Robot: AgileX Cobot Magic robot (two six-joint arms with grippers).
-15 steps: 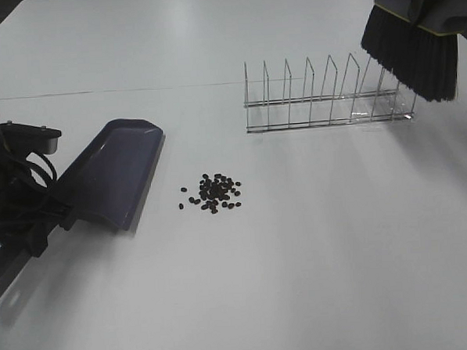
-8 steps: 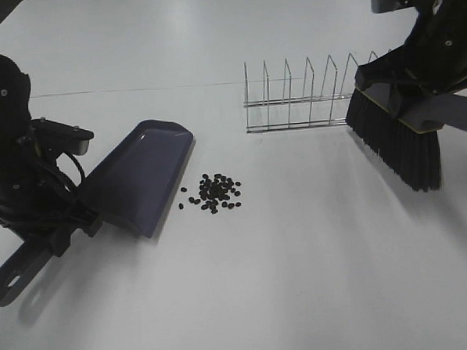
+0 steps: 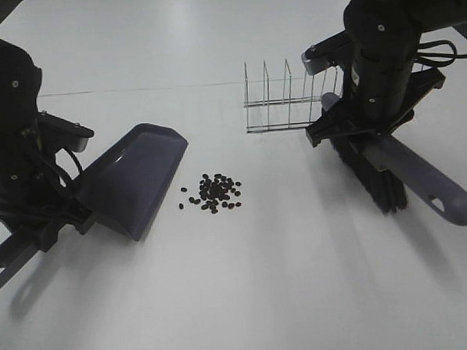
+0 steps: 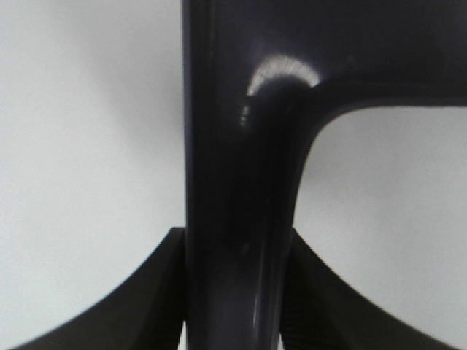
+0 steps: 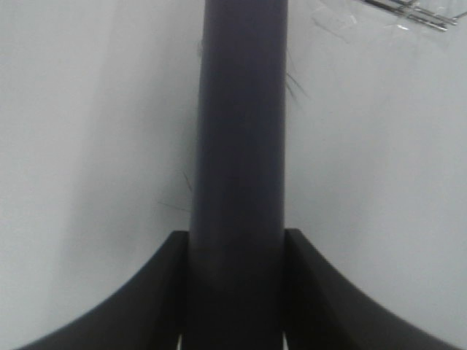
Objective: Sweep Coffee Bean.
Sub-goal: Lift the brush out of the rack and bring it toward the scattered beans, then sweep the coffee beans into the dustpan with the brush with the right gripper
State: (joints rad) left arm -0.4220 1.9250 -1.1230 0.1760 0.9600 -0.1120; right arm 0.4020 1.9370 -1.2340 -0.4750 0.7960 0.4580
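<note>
The coffee beans lie in a small dark cluster on the white table. A purple dustpan rests just left of them, its mouth tilted toward the pile. My left gripper is shut on the dustpan's handle, which fills the space between the left gripper's jaws. A brush with black bristles hangs low to the right of the beans, well apart from them. My right gripper is shut on the brush handle, clamped in the right gripper.
A clear wire rack stands behind the beans, partly covered by the right arm. The brush's handle end points toward the front right. The left arm stands at the table's left edge.
The right arm has swung the brush down and leftward, from above the rack's right end to low over the table. The dustpan slid right toward the beans.
</note>
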